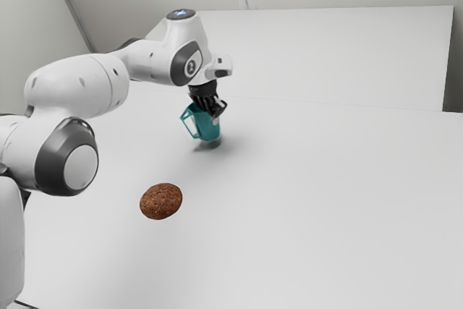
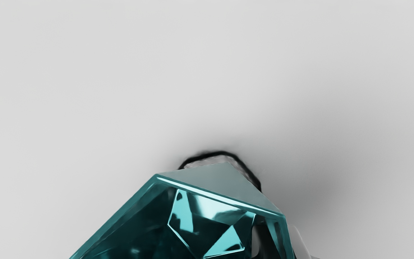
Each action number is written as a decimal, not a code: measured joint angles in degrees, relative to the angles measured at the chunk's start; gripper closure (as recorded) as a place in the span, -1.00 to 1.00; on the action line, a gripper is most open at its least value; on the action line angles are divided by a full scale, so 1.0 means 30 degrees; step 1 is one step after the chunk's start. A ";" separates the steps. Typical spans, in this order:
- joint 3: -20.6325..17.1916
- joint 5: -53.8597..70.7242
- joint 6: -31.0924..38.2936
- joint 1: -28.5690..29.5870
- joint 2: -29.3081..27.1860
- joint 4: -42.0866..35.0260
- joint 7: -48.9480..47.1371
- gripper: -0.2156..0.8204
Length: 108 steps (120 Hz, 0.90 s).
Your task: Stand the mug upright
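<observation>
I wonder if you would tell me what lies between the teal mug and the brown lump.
The exterior view shows only a bare stretch of pale tabletop between the mug and the brown lump, darkened by shadow near the mug.

Brown lump (image 1: 161,201) (roundish, speckled) on the white table (image 1: 325,215)
</observation>
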 joint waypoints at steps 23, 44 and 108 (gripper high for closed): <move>-0.0017 -0.0004 0.1304 -0.0053 -0.0010 -0.0867 -0.1875 0.92; -0.0010 -0.0095 0.1735 -0.0054 0.0008 -0.1502 -0.3159 0.63; -0.0128 -0.0285 -0.4129 0.0018 -0.3604 0.2564 -0.5211 -0.48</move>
